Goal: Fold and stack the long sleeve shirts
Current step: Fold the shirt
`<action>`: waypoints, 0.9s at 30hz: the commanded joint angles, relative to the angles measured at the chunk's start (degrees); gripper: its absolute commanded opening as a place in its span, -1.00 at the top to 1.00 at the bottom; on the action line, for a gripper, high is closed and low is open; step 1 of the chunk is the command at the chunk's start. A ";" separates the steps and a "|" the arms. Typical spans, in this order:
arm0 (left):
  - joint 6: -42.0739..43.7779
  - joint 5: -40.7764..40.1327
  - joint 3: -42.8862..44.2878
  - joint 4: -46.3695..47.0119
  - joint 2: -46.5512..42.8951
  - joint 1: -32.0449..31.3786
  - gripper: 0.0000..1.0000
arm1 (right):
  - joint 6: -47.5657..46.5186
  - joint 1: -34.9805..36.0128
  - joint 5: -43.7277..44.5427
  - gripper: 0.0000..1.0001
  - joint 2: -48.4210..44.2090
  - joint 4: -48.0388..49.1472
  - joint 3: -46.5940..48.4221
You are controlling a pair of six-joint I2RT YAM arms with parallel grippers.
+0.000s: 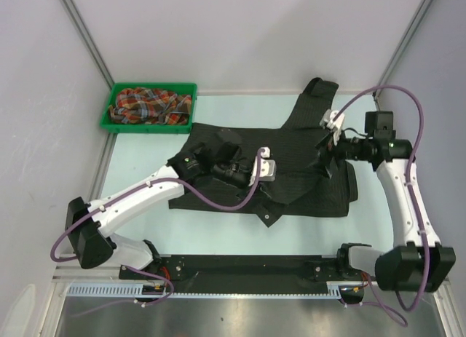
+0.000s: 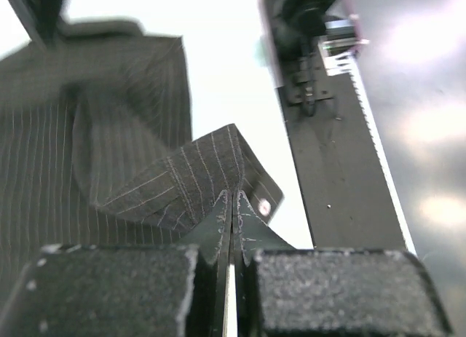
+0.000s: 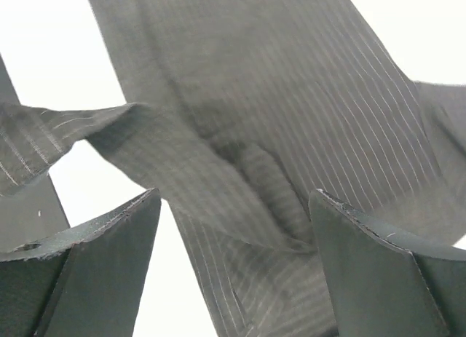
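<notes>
A black pinstriped long sleeve shirt (image 1: pixel 298 173) lies spread across the middle of the table. My left gripper (image 1: pixel 268 178) is over its near middle. In the left wrist view its jaws are shut (image 2: pixel 234 200) on a raised fold of the striped cloth (image 2: pixel 182 184), beside a pale button (image 2: pixel 263 206). At the shirt's right side my right gripper (image 1: pixel 328 142) stands open. Its wide-apart fingers straddle rumpled pinstriped cloth (image 3: pixel 291 111) without holding it (image 3: pixel 234 199). The plaid shirt (image 1: pixel 149 104) lies bunched in the green bin.
The green bin (image 1: pixel 115 126) sits at the far left corner of the table. A black rail with both arm bases (image 1: pixel 247 268) runs along the near edge. Pale walls close in the left, far and right sides.
</notes>
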 commanded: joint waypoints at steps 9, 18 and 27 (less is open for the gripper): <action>19.66 18.00 4.42 -6.63 -1.81 0.48 1.00 | -4.57 19.65 3.63 -0.79 -16.42 12.79 -18.00; 22.48 21.43 4.33 -8.31 -1.19 0.48 1.00 | -6.03 29.31 9.17 -0.82 -19.85 21.51 -21.36; 17.13 20.03 1.00 -2.35 -2.86 2.05 1.00 | -8.87 39.78 14.27 -0.59 -20.90 21.07 -22.86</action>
